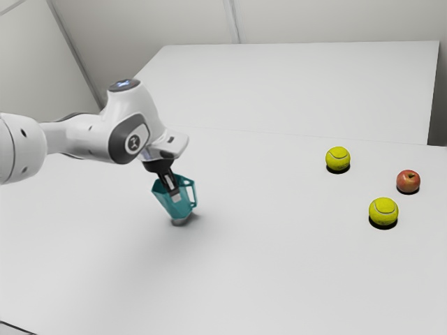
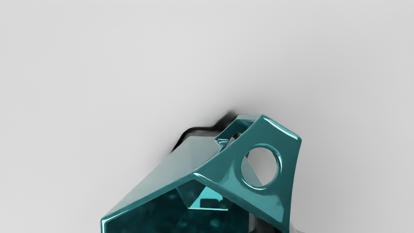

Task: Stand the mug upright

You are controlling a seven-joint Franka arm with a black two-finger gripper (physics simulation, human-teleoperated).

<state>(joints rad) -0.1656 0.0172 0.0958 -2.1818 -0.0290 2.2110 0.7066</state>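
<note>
at the exterior view's left, the white arm (image 1: 77, 137) reaches in, its black gripper (image 1: 174, 196) clamped on the teal mug (image 1: 183, 207). the mug leans, not upright, its mouth tipped toward the arm, its base low over the table (image 1: 258, 279), its handle (image 1: 193, 193) on the exterior view's right. well apart, further right, come one tennis ball (image 1: 338, 158), a nearer tennis ball (image 1: 383, 211), then a red apple (image 1: 408, 181).
</note>
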